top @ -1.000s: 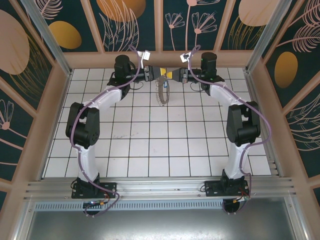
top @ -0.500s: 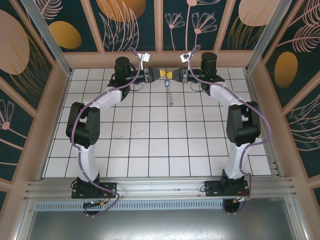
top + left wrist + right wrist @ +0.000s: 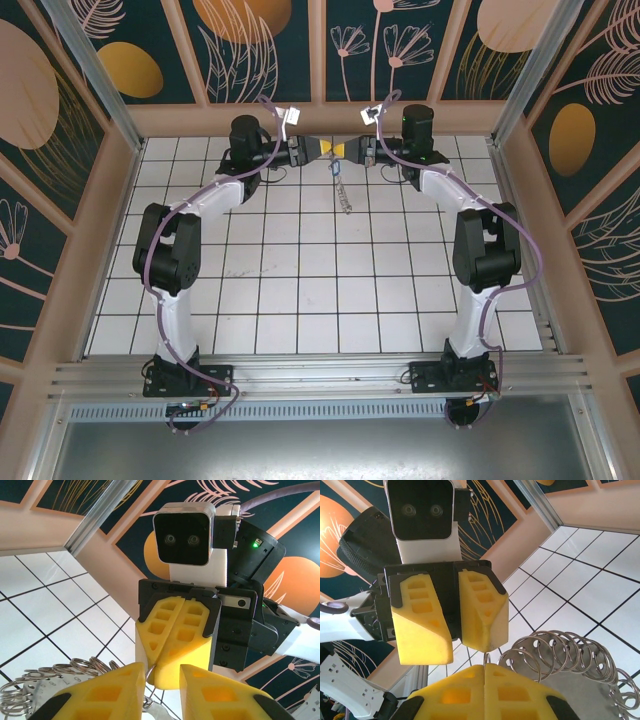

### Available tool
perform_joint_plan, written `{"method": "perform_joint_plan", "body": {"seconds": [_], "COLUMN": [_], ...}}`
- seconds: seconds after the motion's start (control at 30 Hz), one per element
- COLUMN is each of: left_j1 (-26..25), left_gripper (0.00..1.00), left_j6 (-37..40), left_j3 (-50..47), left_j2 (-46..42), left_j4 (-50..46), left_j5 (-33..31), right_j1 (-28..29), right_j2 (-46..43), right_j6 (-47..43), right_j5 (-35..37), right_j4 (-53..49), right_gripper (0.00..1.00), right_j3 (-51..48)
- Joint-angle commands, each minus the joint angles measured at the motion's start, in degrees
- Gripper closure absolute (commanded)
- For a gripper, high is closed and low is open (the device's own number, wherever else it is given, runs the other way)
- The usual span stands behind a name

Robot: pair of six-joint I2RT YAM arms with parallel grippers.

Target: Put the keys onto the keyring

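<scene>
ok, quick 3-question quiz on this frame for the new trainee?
1. True or false: the left gripper and the right gripper both have their jaws pressed together.
2. In the top view, the grippers meet: A) near the arm bases, B) over the far end of the table, C) by the left wall.
3. What hangs below the point where they meet?

Key:
1. False. The left jaws stand apart, and the right ones are shut on a thin ring.
2. B.
3. The keyring, a string of metal rings.
</scene>
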Motion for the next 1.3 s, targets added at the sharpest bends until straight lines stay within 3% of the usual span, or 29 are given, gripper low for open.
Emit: {"method": "perform_joint_plan", "body": {"seconds": [0.0, 0.5, 0.8, 0.93, 1.0, 1.17, 1.27], "left_j1": [-0.80, -0.87, -0.98, -1.02, -1.00, -0.99, -0.98], "left_gripper": [0.75, 0.76, 0.85, 0.99, 1.00, 1.00, 1.00], "left_j6": [0.06, -1.26, -2.91, -4.30, -5.58, -8.66, -9.21], "left_j3": [-0.73, -1.17, -1.84, -1.95, -2.10, -2.11, -1.79], "left_j2": [1.48, 1.20, 1.11, 1.04, 0.92, 0.47, -0.27], "left_j4": [1.06, 3.24, 6.20, 8.28, 10.19, 14.37, 15.37], "left_j5": [0.13, 0.36, 0.82, 0.48, 0.38, 0.47, 0.57], "right_j1": [0.37, 0.33, 0.35, 0.38, 0.35, -0.80, -2.16], "right_j2": [-0.60, -0.77, -0.63, -0.81, -1.30, -6.00, -10.67], "right_j6": [-0.66, 0.90, 1.35, 1.22, 1.74, 3.55, 5.17], "right_j5": [-1.12, -0.96, -1.17, -1.25, -0.99, 0.98, 2.42], "right_j4": [2.79, 5.11, 5.62, 5.38, 5.83, 9.76, 13.60], "right_gripper": [1.00, 1.00, 1.00, 1.00, 1.00, 0.78, 0.73], "right_j3": [1.07, 0.19, 0.06, -0.05, -0.45, -5.36, -10.88]}}
